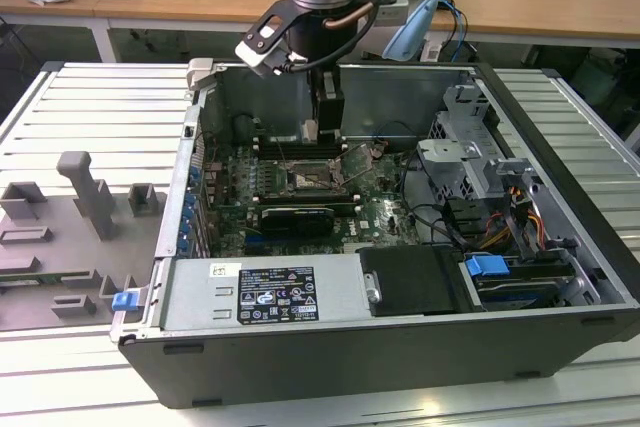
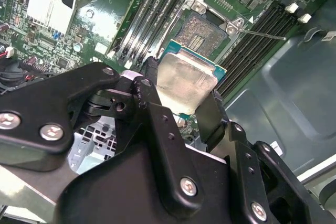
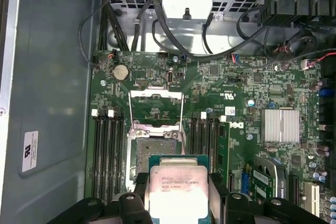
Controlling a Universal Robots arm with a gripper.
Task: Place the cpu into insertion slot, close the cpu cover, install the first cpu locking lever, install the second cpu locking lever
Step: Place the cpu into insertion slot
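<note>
Item: cpu (image 3: 178, 195), clamped by its edges in my gripper (image 1: 322, 115), upper centre of the exterior view, above the uncovered insertion slot (image 3: 155, 153). Risk: a tilted or offset descent could bend socket pins.

- In the exterior view the computer case (image 1: 560, 277) lies open at the frame's centre on the bench (image 1: 590, 117); a fixture block (image 1: 85, 197) stands on the bench at the left.
- The motherboard (image 1: 235, 182) lies inside the case, with the insertion slot (image 1: 313, 180) at its middle.
- Memory slots (image 3: 107, 150) flank the insertion slot on both sides.
- The cpu (image 3: 178, 195) is clamped between the jaws, above the board, just beside the slot.
- The cpu cover (image 3: 156, 103) lies open to the right of the slot.
</note>
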